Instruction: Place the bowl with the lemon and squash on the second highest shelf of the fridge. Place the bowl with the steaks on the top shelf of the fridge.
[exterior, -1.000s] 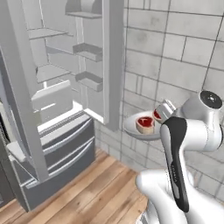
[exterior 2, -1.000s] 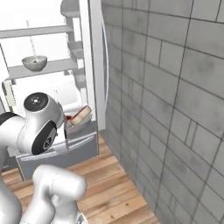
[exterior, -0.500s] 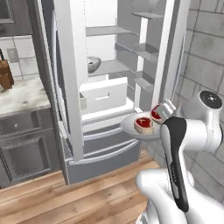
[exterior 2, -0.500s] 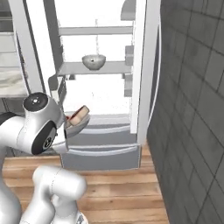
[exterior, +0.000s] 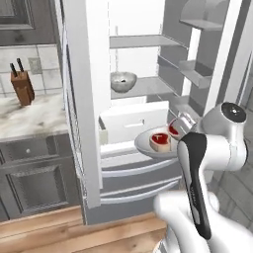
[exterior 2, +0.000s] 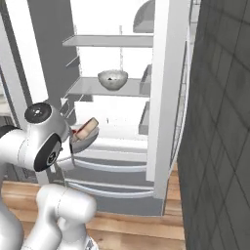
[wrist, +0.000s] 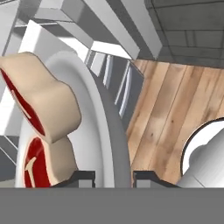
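Observation:
A white bowl with two red steaks (exterior: 159, 142) hangs in front of the open fridge, below its shelves and just ahead of the white drawer (exterior: 132, 121). My gripper (wrist: 114, 176) is shut on this bowl's rim (wrist: 105, 131), one finger on each side of it. The steaks (wrist: 43, 96) fill the bowl's inside in the hand view, and the bowl (exterior 2: 86, 135) also shows beside my arm in the right base view. A grey bowl (exterior: 122, 80) stands on the second shelf from the top (exterior 2: 93, 88); its contents are too small to tell. The top shelf (exterior: 143, 41) is bare.
The left fridge door (exterior: 84, 99) stands open close to my left, the right door (exterior 2: 166, 97) with its bins on my right. A knife block (exterior: 22, 84) stands on the marble counter (exterior: 29, 116). A grey tiled wall (exterior 2: 219, 122) runs along the right.
The base has turned and both base views have swung round to face the fridge's inside. The steak bowl stays in my gripper, at the same place relative to the arm.

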Controlling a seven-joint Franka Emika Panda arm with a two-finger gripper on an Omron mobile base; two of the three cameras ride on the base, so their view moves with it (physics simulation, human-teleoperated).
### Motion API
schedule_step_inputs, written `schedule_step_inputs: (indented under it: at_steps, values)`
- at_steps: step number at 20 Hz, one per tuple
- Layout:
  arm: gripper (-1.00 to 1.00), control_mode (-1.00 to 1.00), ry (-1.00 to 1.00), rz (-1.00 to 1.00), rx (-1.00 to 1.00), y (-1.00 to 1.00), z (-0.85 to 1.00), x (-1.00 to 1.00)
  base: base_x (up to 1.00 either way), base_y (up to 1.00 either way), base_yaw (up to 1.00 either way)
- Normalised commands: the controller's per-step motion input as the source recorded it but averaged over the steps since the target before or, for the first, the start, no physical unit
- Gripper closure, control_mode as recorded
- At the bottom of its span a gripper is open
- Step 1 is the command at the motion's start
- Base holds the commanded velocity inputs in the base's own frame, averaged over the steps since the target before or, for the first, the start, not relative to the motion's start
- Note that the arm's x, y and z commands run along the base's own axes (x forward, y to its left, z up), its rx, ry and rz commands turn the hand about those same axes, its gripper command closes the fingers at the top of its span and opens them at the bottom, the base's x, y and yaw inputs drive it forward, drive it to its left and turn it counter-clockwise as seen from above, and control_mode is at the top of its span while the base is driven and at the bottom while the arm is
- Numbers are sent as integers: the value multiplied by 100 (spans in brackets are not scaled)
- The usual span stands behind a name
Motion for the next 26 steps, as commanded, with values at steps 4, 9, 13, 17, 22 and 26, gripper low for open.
schedule_step_inputs:
  at_steps: [4, 9, 13, 17, 22, 26]
  values:
    - [100, 100, 0, 0, 0, 0, 0, 0, 69, -16, 15]
    - [100, 100, 0, 0, 0, 0, 0, 0, 95, 0, 9]
    - [100, 100, 0, 0, 0, 0, 0, 0, 77, -4, 6]
    - [100, 100, 0, 0, 0, 0, 0, 0, 46, -2, 6]
    - [100, 100, 0, 0, 0, 0, 0, 0, 55, 0, 4]
    - [100, 100, 0, 0, 0, 0, 0, 0, 54, 0, 0]
